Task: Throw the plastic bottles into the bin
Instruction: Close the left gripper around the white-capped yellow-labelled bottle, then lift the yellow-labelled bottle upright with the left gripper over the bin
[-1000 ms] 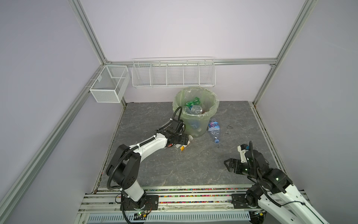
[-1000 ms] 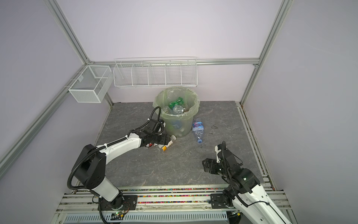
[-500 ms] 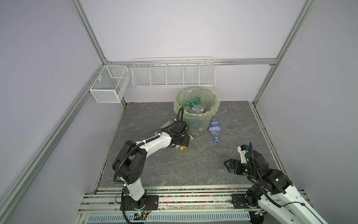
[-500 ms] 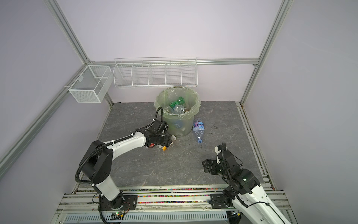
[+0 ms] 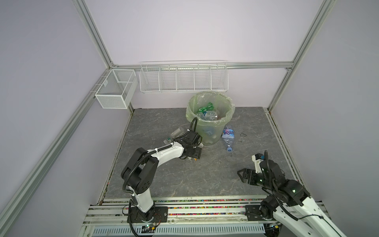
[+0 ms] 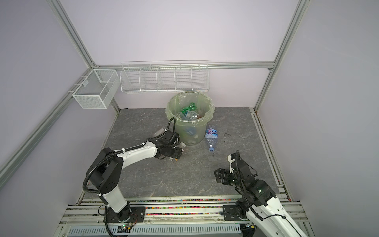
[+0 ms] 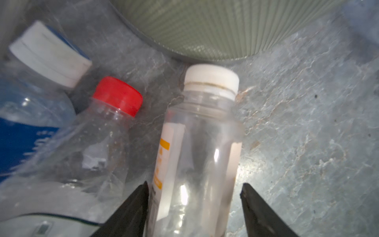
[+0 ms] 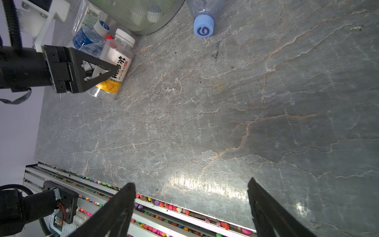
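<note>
Some bottles [image 5: 209, 115] lie in bin [image 5: 217, 133], several outside; left gripper [image 7: 194, 184], half-open, straddles tea bottle [image 7: 196, 143] at bin's 7 o'clock; right gripper [image 8: 191, 181] gapes empty

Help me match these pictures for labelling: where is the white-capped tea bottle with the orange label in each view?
Top view: tea bottle, cap showing at the bin base, left side.
Top view: tea bottle, same spot.
Left wrist: tea bottle, straddled by the left end effector.
Right wrist: tea bottle, behind that end effector's finger.
Shared landmark: the bin, beside the cap.
</note>
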You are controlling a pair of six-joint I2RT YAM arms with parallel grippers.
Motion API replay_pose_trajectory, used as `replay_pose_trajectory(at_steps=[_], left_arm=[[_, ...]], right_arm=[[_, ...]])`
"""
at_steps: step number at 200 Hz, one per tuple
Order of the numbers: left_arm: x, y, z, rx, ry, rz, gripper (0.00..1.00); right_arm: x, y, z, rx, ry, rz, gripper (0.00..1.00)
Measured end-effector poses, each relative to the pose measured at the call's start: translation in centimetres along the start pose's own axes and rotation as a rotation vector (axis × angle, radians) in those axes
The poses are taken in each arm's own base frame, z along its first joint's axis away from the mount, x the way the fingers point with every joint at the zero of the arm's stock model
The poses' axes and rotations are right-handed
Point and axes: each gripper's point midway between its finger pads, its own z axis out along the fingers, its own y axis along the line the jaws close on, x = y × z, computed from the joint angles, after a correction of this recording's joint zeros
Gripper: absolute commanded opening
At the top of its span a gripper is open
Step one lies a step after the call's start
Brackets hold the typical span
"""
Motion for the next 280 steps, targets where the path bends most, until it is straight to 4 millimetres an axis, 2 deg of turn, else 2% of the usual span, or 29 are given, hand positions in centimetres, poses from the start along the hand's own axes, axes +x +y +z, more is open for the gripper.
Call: replay_pose_trajectory(at_steps=[33,92,144,169,206,257,280], left_arm=[[2.9,0.4,1.2,-0.02,0.065,0.0,0.65],[3.4,0.7,0.9,-0.029,0.029,-0.027,0.48],[5.4,1.0,-0.5,-0.046,0.027,-0.035,0.43],[5.8,0.3,-2.0,-0.036,-0.006,-0.029,0.42],[5.2,-0.8,-5.1,-0.002,-0.097,-0.036,0.4],[5.3,-0.1,-9.7,0.036,-0.227,-0.1,0.39],[5.2,0.5,-12.5,0.05,-0.296,-0.125,0.38]], right_arm=[[0.0,0.0,0.0,-0.001,-0.001,0.0,0.88],[0.0,0.0,-0.1,-0.003,-0.003,0.005,0.88],[-0.1,0.1,-0.2,-0.006,-0.008,0.014,0.88],[-0.1,0.1,-0.2,-0.007,-0.009,0.014,0.88],[0.0,0.0,-0.2,-0.005,-0.007,0.015,0.88],[0.0,0.0,-0.2,-0.004,-0.006,0.015,0.88],[0.0,0.0,-0.1,-0.003,-0.005,0.017,0.88]])
